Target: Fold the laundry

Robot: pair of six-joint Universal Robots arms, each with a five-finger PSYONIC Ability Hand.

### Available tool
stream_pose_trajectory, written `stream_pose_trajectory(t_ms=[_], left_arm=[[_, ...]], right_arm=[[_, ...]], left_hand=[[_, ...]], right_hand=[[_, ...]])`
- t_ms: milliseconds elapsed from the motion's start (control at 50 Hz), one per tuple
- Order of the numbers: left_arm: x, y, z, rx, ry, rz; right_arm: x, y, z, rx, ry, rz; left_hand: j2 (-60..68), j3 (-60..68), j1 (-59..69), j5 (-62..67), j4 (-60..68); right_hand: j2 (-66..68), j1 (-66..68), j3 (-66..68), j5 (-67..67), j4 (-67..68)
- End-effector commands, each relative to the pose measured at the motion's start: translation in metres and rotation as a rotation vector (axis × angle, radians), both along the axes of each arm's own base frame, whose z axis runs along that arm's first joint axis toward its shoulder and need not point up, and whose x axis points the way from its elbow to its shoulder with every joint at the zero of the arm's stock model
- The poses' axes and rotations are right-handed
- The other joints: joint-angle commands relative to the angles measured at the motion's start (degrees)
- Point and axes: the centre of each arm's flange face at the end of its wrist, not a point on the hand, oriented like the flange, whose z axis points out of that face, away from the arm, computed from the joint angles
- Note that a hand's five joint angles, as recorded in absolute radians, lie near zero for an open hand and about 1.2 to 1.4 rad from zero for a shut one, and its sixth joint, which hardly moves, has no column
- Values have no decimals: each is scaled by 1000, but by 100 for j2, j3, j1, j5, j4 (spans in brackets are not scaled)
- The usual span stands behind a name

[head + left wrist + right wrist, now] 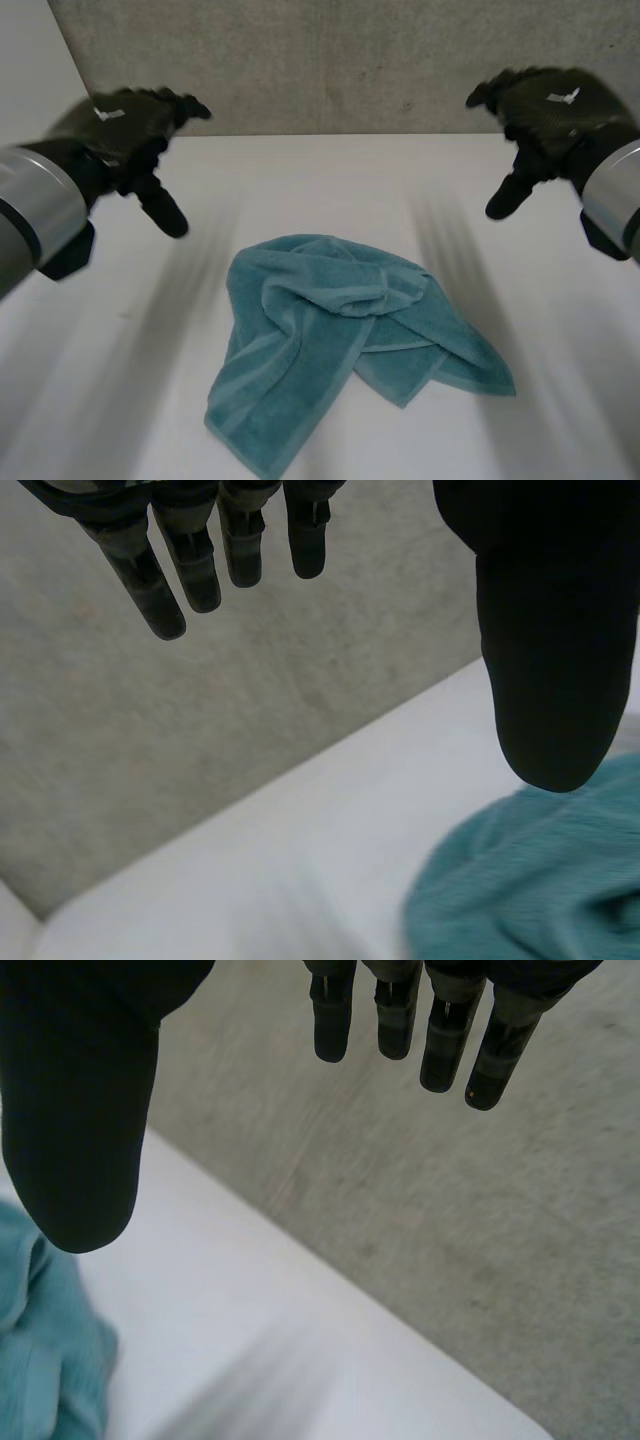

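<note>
Left hand (pixel 125 125) raised at far left, fingers straight, empty, right hand (pixel 555 115) mirrored at far right

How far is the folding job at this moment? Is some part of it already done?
Done: nothing; the teal towel lies crumpled in a heap on the white table. In hand: nothing; the left hand and the right hand hover open, one at each side, apart from the towel. Left: take hold of the towel, spread it flat and fold it.
</note>
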Motion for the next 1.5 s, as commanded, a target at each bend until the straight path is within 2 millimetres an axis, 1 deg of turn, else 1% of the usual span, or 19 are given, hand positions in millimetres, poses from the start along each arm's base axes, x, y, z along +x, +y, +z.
stream_pose_trajectory(t_ms=[20,160,220,280,500,560,640,660,700,800,920,1000,1080,1160,1200,1300,1340,1400,1500], left_arm=[[-6,15,-41,188,97,13],[-36,25,-83,197,202,-48],[-64,33,-107,183,188,-97],[-77,34,-122,197,153,-108],[-111,7,-180,197,34,-92],[-116,1,-188,185,17,-95],[-122,-7,-186,129,56,-97],[-123,-9,-185,114,68,-96],[-122,-17,-175,64,104,-84],[-110,-39,-123,-77,185,-44],[-76,-76,-29,-311,288,31],[-60,-84,12,-409,335,18],[-50,-89,21,-428,333,-2],[-41,-93,5,-370,318,1],[-35,-94,-5,-332,310,8],[-14,-100,-40,-211,259,33],[0,-100,-74,-90,210,47],[10,-91,-108,48,158,64],[19,-71,-141,209,102,87]], right_arm=[[10,-6,-46,84,183,35],[9,-19,-91,208,231,10],[10,-24,-107,251,204,5],[14,-34,-144,365,83,-18],[13,-58,-180,512,-146,14],[14,-62,-188,526,-160,4],[18,-66,-195,521,-159,1],[18,-71,-197,502,-158,-17],[18,-74,-197,488,-159,-27],[17,-102,-158,278,-193,-94],[18,-115,-55,-7,-307,-82],[20,-113,-12,-144,-372,-57],[18,-101,7,-206,-400,-41],[20,-84,2,-191,-387,-17],[21,-73,-25,-103,-348,-2],[23,-58,-60,4,-273,38],[23,-39,-97,102,-175,95],[22,-27,-121,142,-86,118],[20,-32,-150,173,-13,115]], left_hand=[[37,-58,61,-49,4],[205,111,229,120,172],[273,178,297,187,240],[273,178,297,187,240],[457,362,481,371,424],[1513,1418,1537,1427,1480],[5494,5399,5518,5408,5461],[6420,6325,6444,6334,6387],[6814,6719,6838,6728,6781],[6814,6719,6838,6728,6781],[6814,6719,6838,6728,6781],[6814,6719,6838,6728,6781],[6814,6719,6838,6728,6781],[6814,6719,6838,6728,6781],[6814,6719,6838,6728,6781],[6814,6719,6838,6728,6781],[6814,6719,6838,6728,6781],[6749,6655,6773,6664,6716],[6329,6234,6353,6243,6296]], right_hand=[[-262,-202,-233,-325,-340],[-262,-202,-233,-325,-340],[-262,-202,-233,-325,-340],[-262,-202,-233,-325,-340],[-262,-202,-233,-325,-340],[-154,-94,-125,-217,-232],[1226,1286,1255,1163,1149],[4957,5017,4986,4893,4879],[6227,6287,6256,6163,6149],[6738,6798,6767,6675,6660],[6738,6798,6767,6675,6660],[6738,6798,6767,6675,6660],[6738,6798,6767,6675,6660],[6738,6798,6767,6675,6660],[6738,6798,6767,6675,6660],[6738,6798,6767,6675,6660],[6738,6798,6767,6675,6660],[6738,6798,6767,6675,6660],[6738,6798,6767,6675,6660]])
